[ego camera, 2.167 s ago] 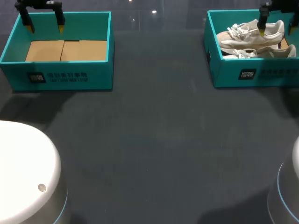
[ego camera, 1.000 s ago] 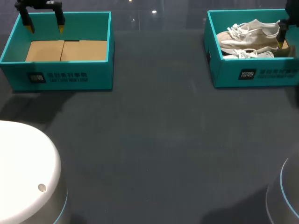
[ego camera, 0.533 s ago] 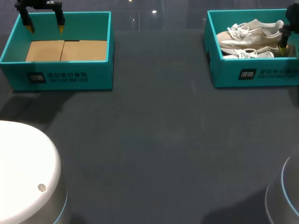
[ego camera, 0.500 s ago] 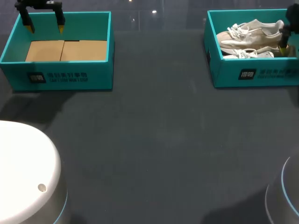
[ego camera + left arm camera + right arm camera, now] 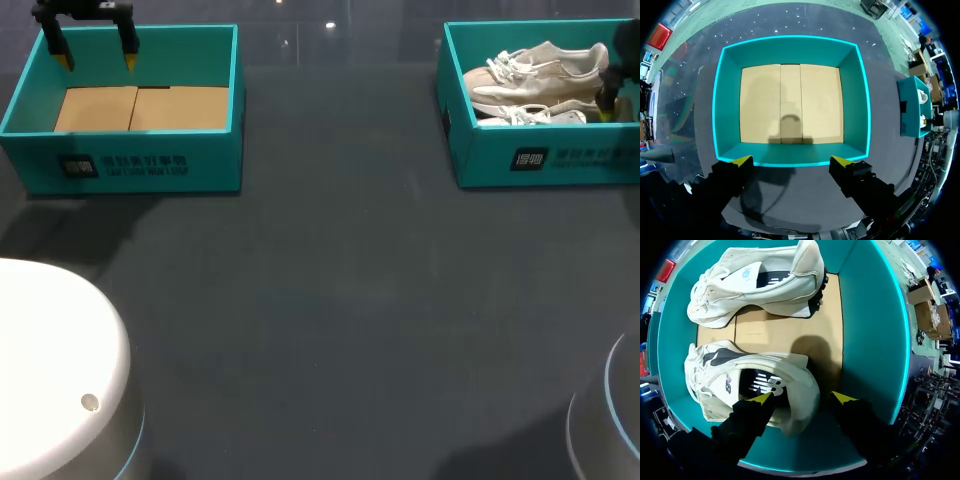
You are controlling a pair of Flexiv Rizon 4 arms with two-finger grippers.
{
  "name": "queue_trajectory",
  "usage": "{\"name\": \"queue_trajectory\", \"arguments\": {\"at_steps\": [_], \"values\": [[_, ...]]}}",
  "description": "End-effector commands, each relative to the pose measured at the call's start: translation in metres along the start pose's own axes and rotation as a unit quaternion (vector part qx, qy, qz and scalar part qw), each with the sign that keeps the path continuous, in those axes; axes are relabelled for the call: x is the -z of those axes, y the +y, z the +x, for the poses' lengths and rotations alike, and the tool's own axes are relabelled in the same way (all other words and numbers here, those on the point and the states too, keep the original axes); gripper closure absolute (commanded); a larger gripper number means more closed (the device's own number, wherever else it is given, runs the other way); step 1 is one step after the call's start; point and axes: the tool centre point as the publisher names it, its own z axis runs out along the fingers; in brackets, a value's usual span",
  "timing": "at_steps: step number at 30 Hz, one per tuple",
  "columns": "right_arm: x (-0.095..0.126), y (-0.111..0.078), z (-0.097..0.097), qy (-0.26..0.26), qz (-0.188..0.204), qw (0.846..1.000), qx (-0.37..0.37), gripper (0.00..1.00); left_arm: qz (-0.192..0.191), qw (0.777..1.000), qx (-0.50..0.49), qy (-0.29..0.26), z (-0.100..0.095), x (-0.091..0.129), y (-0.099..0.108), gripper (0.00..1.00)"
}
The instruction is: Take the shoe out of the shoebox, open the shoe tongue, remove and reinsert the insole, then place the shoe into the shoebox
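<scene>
Shoe heel (image 5: 801, 386) sits between the wide-spread right gripper (image 5: 802, 398) in the shoebox (image 5: 870, 340); left gripper (image 5: 791, 161) hangs wide above second box (image 5: 728, 100).

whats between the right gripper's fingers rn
The heel of the nearer shoe, inside the shoebox. The right gripper is open and straddles it, as the right wrist view shows. Contact cannot be told.

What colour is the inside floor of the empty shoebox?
Its cardboard floor is plain tan; clearest in the left wrist view.
</scene>
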Motion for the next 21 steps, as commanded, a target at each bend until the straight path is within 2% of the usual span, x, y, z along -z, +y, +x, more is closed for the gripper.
{"name": "queue_trajectory", "arguments": {"at_steps": [1,3,6,10,16,21], "values": [[-0.006,0.002,-0.002,0.001,0.003,1.0,-0.002,0.26,0.0,1.0,0.0,0.0,0.0,0.0,0.0,0.0],[-0.008,0.001,-0.002,-0.002,0.006,1.0,-0.003,0.22,0.0,1.0,0.0,0.0,0.0,0.0,0.0,0.0],[-0.01,0.001,-0.003,-0.003,0.006,1.0,-0.003,0.11,0.0,1.0,0.0,0.0,0.0,0.0,0.0,0.0],[-0.013,0.001,-0.006,-0.002,0.005,1.0,-0.005,0.05,0.0,1.0,0.0,0.0,0.0,0.0,0.0,0.0],[-0.021,0.003,-0.007,0.003,0.008,1.0,-0.001,0.04,0.0,1.0,0.0,0.0,0.0,0.0,0.0,0.0],[-0.028,0.004,-0.005,0.005,0.011,1.0,0.004,0.07,0.0,1.0,0.0,0.0,0.0,0.0,0.0,0.0]]}}
